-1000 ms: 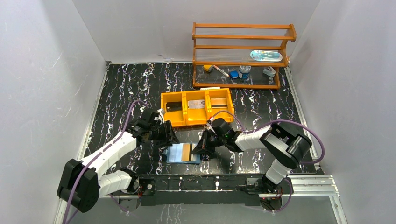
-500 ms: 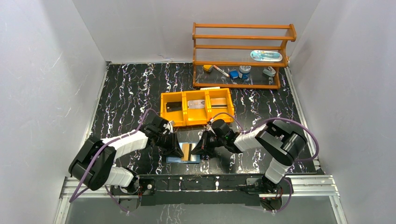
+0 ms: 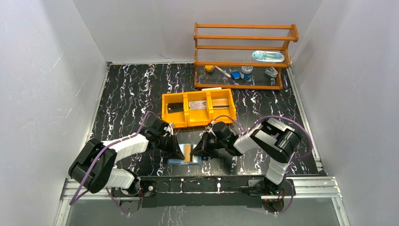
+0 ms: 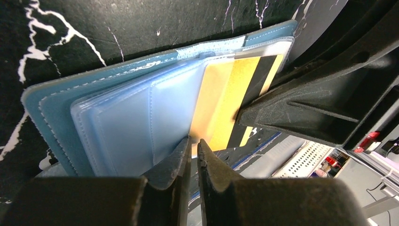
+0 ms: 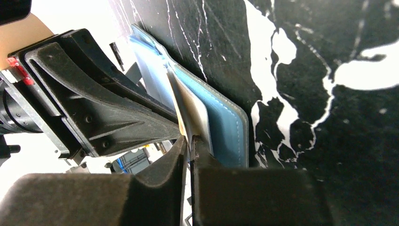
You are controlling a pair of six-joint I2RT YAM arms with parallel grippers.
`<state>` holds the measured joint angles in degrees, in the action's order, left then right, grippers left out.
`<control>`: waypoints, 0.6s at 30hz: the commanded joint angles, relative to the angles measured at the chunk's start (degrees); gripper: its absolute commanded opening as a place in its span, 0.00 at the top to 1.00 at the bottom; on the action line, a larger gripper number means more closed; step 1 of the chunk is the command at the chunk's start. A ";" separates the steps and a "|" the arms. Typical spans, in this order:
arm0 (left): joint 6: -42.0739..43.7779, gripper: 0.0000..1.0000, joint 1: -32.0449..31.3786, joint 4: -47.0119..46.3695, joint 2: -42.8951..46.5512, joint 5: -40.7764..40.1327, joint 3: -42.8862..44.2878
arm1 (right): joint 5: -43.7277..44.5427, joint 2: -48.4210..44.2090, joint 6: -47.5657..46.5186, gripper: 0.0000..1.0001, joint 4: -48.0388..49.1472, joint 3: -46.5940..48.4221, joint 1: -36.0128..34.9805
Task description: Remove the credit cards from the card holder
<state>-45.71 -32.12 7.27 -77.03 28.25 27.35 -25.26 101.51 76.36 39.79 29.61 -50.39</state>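
The card holder (image 4: 56, 101) lies open and flat between the two opposed grippers. The left gripper (image 4: 192, 143) jaws stand a slit apart at the clear sleeve (image 4: 131, 117) edge, probably to steady that leaf. The right gripper (image 5: 189, 140) jaws stand a hair apart, with the edge of the orange credit card (image 4: 221, 103) at their tips, probably for extraction. Whether either pair grips cannot be told. The card sits in its slot.

Left claw (image 4: 194, 141) swung in over card holder (image 4: 117, 113) (jaws narrowed).
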 commanded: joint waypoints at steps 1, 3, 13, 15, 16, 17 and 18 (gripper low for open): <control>1.77 0.90 -0.69 4.97 0.14 -5.95 -1.11 | 2.98 -2.39 -0.52 0.95 0.10 -0.23 -0.21; 1.90 0.89 -0.73 6.97 3.15 -7.90 -0.29 | 5.77 -7.07 -3.03 1.00 -5.11 -0.92 -0.16; 3.75 0.37 -0.18 20.44 20.77 -21.09 8.67 | 19.14 -30.49 -25.83 1.00 -39.57 8.17 2.19; 4.15 0.31 -0.08 22.16 21.16 -22.50 10.76 | 23.70 -33.56 -31.34 1.00 -46.05 11.89 2.92; 4.43 0.29 -0.09 23.03 21.21 -23.28 11.74 | 26.43 -34.74 -34.35 1.00 -49.53 14.22 3.27; 4.67 0.28 -0.05 23.86 21.22 -24.06 12.71 | 30.02 -35.68 -37.30 1.00 -53.69 16.46 3.62; 4.86 0.26 0.02 24.73 21.22 -24.94 13.60 | 33.39 -36.47 -42.59 1.00 -55.76 18.57 3.79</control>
<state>-42.63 -32.58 25.12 -56.82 8.73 37.01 -5.67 69.32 50.98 -0.71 39.51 -47.75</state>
